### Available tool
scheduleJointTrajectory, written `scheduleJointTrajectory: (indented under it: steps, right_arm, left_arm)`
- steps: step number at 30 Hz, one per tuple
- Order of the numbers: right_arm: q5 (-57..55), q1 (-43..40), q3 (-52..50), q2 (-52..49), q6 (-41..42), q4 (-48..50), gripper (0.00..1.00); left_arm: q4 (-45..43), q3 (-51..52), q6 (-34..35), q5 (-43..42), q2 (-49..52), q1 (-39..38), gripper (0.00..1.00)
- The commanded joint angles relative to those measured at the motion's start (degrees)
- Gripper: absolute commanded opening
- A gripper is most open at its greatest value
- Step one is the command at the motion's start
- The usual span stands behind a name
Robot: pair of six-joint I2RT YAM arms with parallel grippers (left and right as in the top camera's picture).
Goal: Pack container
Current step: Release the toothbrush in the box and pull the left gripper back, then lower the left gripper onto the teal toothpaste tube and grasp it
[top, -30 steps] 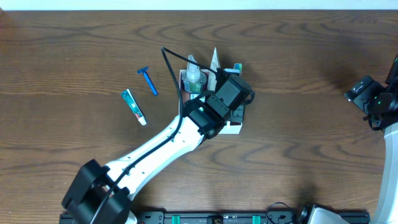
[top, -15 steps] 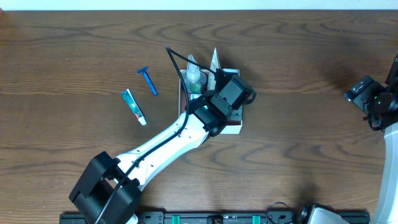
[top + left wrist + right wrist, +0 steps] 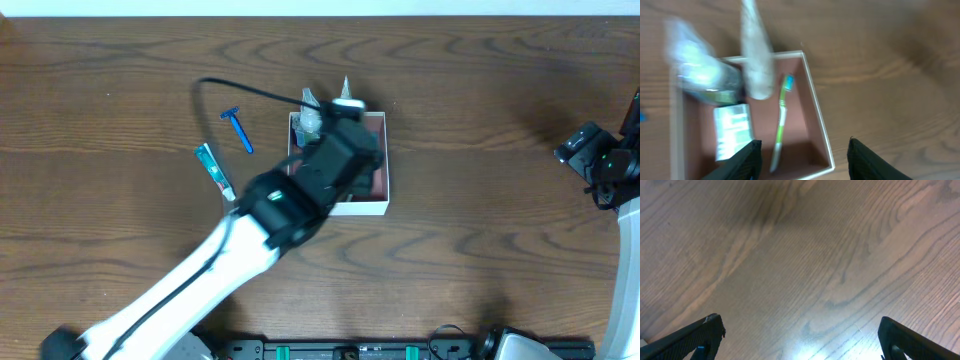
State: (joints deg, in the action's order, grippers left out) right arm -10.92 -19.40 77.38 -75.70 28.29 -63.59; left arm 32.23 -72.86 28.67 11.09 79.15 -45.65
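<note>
The container (image 3: 816,116) is a shallow white-walled box with a reddish-brown inside. In it lie a green and white toothbrush (image 3: 780,123), a green-and-white packet (image 3: 732,130), a clear bottle (image 3: 700,75) and a white tube (image 3: 757,55). My left gripper (image 3: 805,162) hovers open above the box's near side, with nothing between its fingers (image 3: 746,160). From overhead, the left gripper (image 3: 345,150) is blurred over the container (image 3: 375,207). My right gripper (image 3: 802,340) stands open over bare wood at the table's right edge (image 3: 600,165).
A blue razor (image 3: 237,129) and a small toothpaste tube (image 3: 215,170) lie on the wooden table left of the container. The left arm's black cable (image 3: 240,88) loops above the box.
My left gripper has opened and drawn back to the left over the container, and the toothbrush now lies in the box. The right arm has not moved.
</note>
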Motion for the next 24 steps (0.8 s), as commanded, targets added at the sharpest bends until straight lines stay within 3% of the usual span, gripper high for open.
scheduleJointTrajectory:
  steps: [1,5,12,20,24]
  right_arm:
    - [-0.2,-0.5,0.1,-0.1,0.8,-0.1,0.99]
    - [-0.2,-0.5,0.1,-0.1,0.8,-0.1,0.99]
    - [-0.2,-0.5,0.1,-0.1,0.8,-0.1,0.99]
    - [-0.2,-0.5,0.1,-0.1,0.8,-0.1,0.99]
    - [-0.2,-0.5,0.1,-0.1,0.8,-0.1,0.99]
  left_arm:
    - [4.5,-1.7,0.5,7.9,-5.7,3.1,0.56]
    - [10.0,-1.7,1.9,11.7,-8.9,9.8,0.56]
    - [14.5,-1.5,4.7,9.5,-4.6,23.5,0.61]
    - [15.9,-1.5,3.2,-7.5,9.1,35.3,0.62]
    - [15.6,-1.5,0.6,-12.0,15.7,38.6,0.62]
